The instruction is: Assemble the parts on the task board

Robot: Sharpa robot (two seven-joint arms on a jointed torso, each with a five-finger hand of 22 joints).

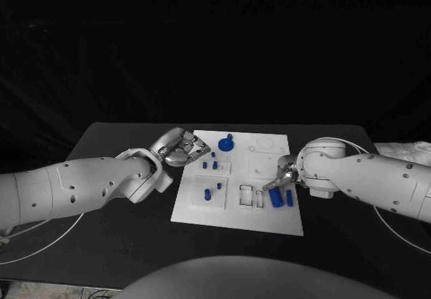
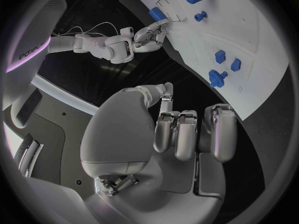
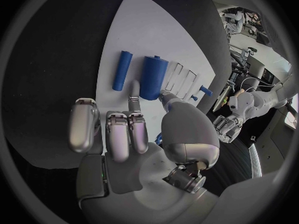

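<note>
The white task board [image 1: 269, 159] lies mid-table. On it stand a blue knob [image 1: 225, 144] at the far edge and several small blue pegs [image 1: 207, 194]. A thick blue cylinder [image 1: 276, 197] and a thin one [image 1: 289, 198] lie side by side near the board's right edge. My right hand [image 1: 280, 177] hovers low over them, fingers curled. In the right wrist view its thumb tip [image 3: 167, 96] touches the end of the thick cylinder [image 3: 152, 76], beside the thin one [image 3: 121, 70]. My left hand [image 1: 182, 148] hangs above the board's far left corner, fingers [image 2: 187, 134] curled in and holding nothing.
The black table [image 1: 108, 224] surrounds the board. White cables [image 1: 36, 240] trail off the table's left and right near corners. A white crumpled object [image 1: 404, 152] sits at the table's far right edge.
</note>
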